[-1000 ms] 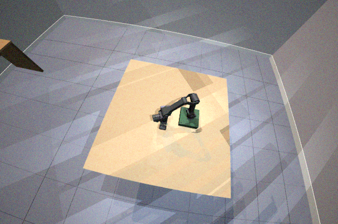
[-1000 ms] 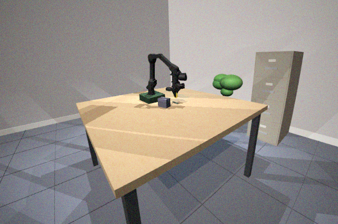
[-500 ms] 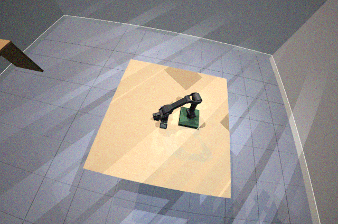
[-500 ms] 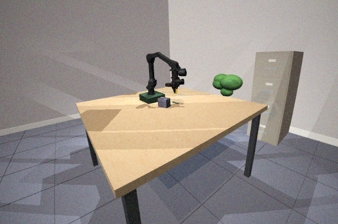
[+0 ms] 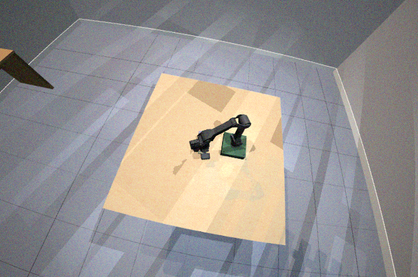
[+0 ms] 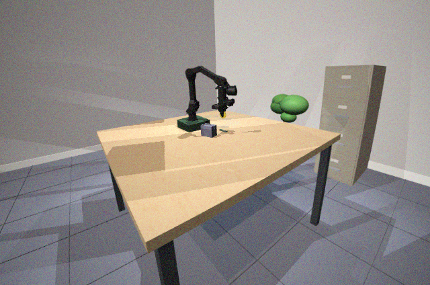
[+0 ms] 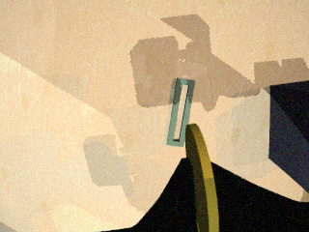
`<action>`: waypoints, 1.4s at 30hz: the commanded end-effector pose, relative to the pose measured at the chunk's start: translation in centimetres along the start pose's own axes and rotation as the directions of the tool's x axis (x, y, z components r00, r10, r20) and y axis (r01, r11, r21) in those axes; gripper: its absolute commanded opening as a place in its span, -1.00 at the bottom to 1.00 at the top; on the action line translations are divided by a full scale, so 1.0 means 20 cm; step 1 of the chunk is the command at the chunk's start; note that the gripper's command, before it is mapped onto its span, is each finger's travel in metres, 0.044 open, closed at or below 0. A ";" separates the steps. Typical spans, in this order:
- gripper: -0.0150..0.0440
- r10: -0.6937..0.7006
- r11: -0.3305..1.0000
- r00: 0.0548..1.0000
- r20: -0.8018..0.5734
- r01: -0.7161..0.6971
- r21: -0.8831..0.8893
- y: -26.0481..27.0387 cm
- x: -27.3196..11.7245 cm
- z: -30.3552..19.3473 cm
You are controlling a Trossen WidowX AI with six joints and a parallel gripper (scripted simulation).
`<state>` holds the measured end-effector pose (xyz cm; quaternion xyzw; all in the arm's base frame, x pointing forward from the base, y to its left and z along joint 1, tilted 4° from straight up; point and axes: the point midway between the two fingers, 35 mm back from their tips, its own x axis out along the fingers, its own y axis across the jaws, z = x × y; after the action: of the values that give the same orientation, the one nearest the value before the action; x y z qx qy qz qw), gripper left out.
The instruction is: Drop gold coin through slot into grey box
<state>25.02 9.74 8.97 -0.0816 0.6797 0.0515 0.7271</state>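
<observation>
The gold coin (image 6: pixel 222 114) (image 7: pixel 207 184) is upright, seen nearly edge-on in the wrist view. My gripper (image 6: pixel 222 113) is shut on it and holds it in the air above the table. The dark-green holder (image 6: pixel 223 130) (image 7: pixel 173 132) lies empty on the table below the coin; its open slot shows table through it in the wrist view. The grey box (image 6: pixel 209 130) (image 7: pixel 287 130) stands on the table beside the holder, at the right edge of the wrist view. The slot in its lid cannot be made out clearly. In the top view the arm mostly hides the box, and the coin is hidden.
The arm's green base block (image 5: pixel 228 153) (image 6: pixel 185 125) stands on the wooden table (image 5: pixel 189 199) (image 6: pixel 208 160) close to the box. Shadows of the arm fall around the holder. A filing cabinet (image 6: pixel 342 118) and a green plant (image 6: pixel 293 104) are beyond the table.
</observation>
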 end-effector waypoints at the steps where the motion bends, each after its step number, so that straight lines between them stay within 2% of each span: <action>1: -0.49 -0.004 1.000 1.000 0.000 0.004 -0.031 0.00 0.00 -0.01; 42: -0.49 -0.012 1.000 1.000 -0.004 0.012 -0.021 -0.50 0.00 -0.04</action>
<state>26.22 0.48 9.41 -0.0931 0.6801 0.0518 0.7254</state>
